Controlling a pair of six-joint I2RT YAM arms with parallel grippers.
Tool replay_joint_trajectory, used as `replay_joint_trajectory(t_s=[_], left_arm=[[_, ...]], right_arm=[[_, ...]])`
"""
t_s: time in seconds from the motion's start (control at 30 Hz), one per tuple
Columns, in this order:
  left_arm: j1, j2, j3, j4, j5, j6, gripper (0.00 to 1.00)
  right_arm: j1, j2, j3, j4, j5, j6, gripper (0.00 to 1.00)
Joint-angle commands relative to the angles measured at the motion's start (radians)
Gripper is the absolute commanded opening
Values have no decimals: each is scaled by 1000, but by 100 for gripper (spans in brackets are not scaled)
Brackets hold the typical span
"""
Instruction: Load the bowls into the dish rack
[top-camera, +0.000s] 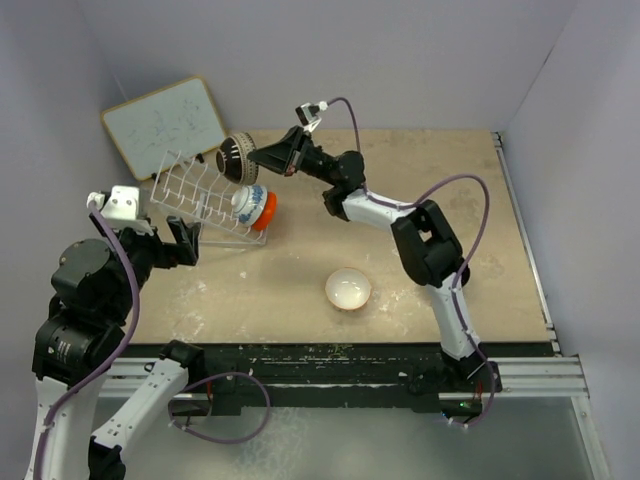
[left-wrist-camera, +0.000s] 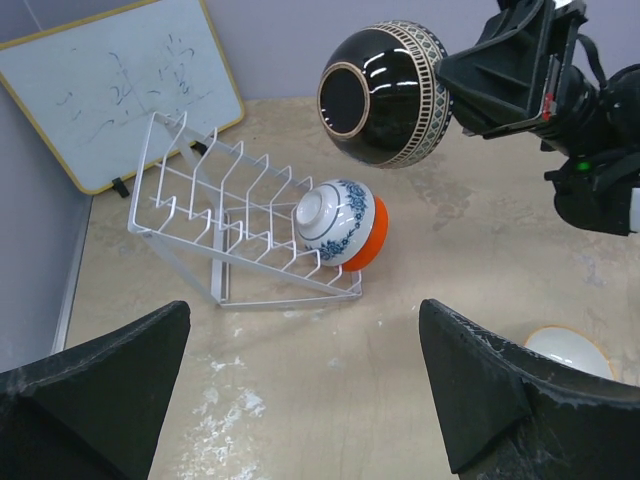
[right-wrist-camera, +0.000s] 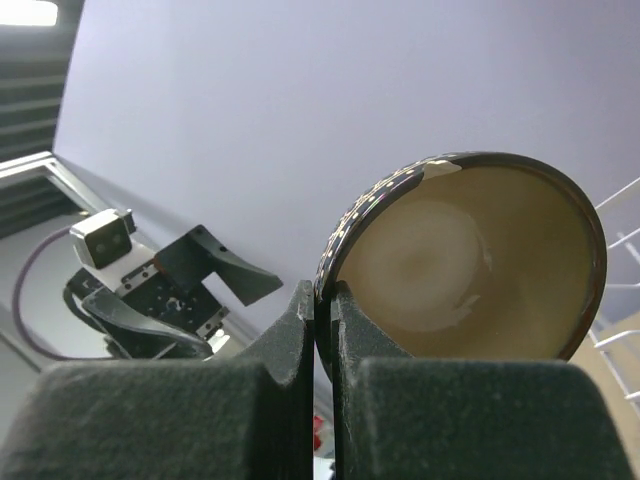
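The right end effector (right-wrist-camera: 323, 335) is clamped on the rim of the black bowl (left-wrist-camera: 385, 95), one finger inside and one outside. It holds the bowl on edge in the air near the far right end of the dish rack (left-wrist-camera: 200, 205). The glossy glaze suggests a rigid, slippery, breakable item, so a rim pinch suits it. The left end effector (top-camera: 184, 238) stands wide and empty. The orange-red bowl (left-wrist-camera: 374, 240) sits mostly hidden behind the blue-and-white bowl (left-wrist-camera: 335, 220).
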Motion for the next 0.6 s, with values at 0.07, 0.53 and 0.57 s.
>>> replay_joint_trajectory(t_s=[0.07,0.53,0.57], left_arm=[[-5,-5,52,-9,-25,11,99],[-5,-2,52,-6,-20,14,99],[-4,-1,52,-7,-21,14,99]], right_arm=[[16,66,110,336,149,225,0],[71,228,100,432,455,432,0],[75,241,105,435,459,443,0]])
